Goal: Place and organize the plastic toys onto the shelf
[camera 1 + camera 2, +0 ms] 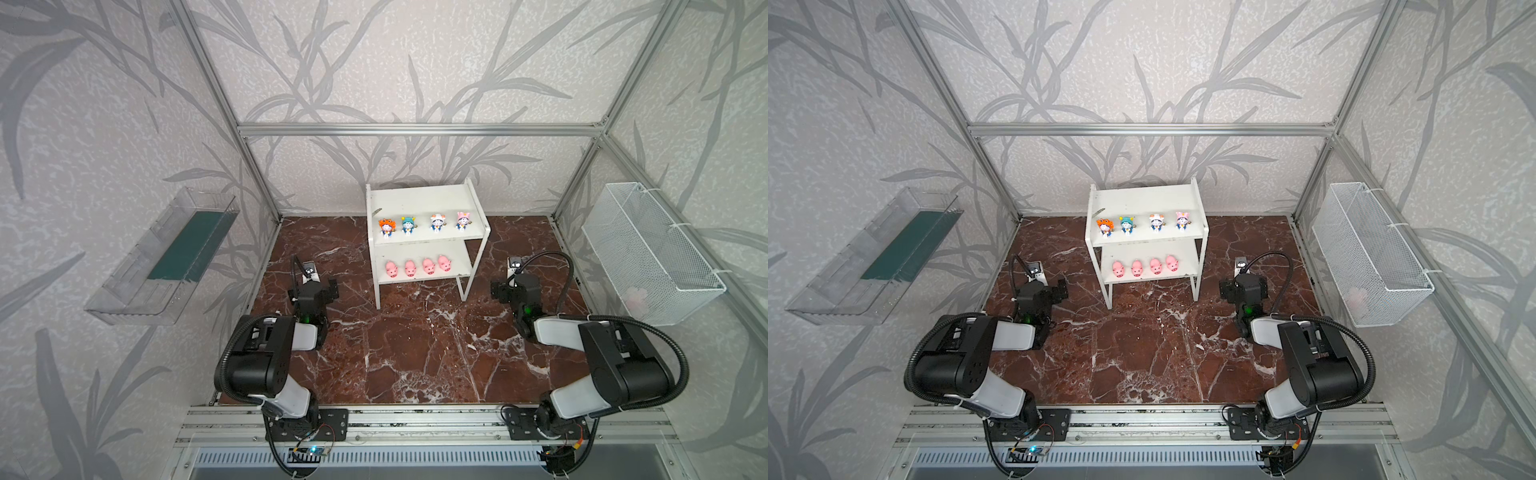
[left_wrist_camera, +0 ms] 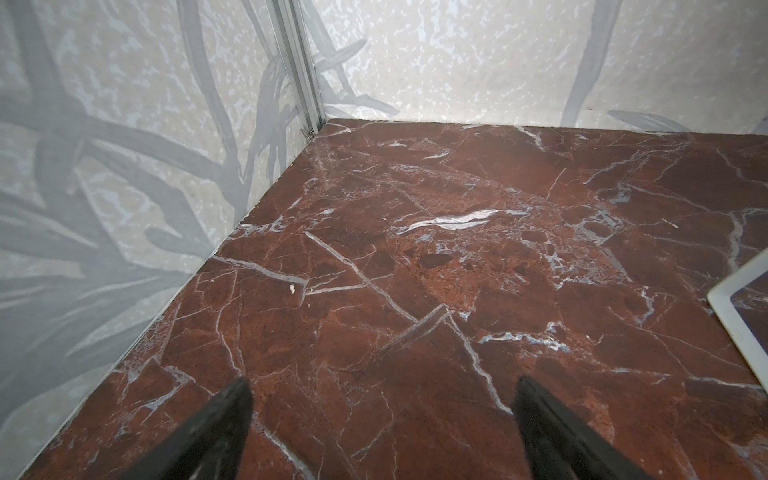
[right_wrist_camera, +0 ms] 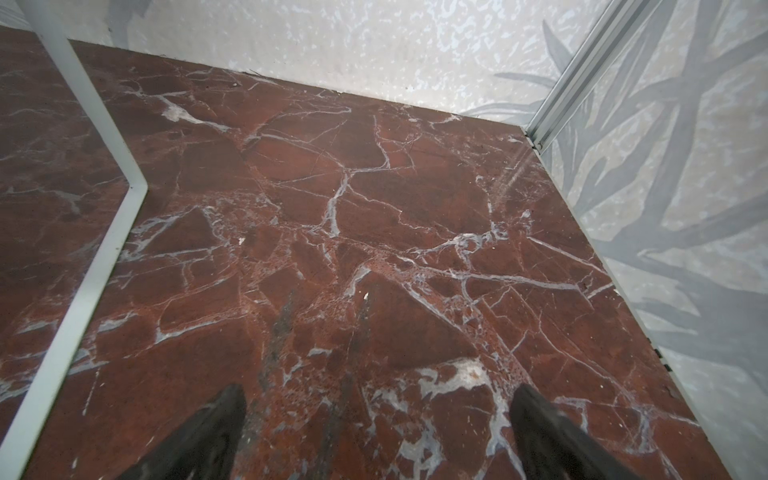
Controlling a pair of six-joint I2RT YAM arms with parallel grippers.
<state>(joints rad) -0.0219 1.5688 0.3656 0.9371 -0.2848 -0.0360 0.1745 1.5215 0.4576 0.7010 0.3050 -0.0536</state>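
Both top views: shelf [image 1: 419, 199] at back-centre of tabletop [image 1: 415, 353]; 4 figurines [image 1: 408, 225] on its upper board, 4 pink pigs [image 1: 410, 268] on the lower, rear of that board hidden under the upper. Right of shelf, pale pink blur [image 1: 636, 297] in wire basket [image 1: 648, 249], too faint to name. Open marble in front of shelf and on both flanks.

Left wrist view: left pincer [image 2: 382, 386] spread wide, empty, tips only in frame; shelf corner clipped at frame edge.

Right wrist view: right pincer [image 3: 380, 392] equally wide, empty, beside shelf leg.

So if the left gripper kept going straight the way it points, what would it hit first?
Probably the bare marble tabletop: the left gripper, open and empty, tilts down toward it with nothing in its path. The shelf leg sits off to one side. Depth is unclear.
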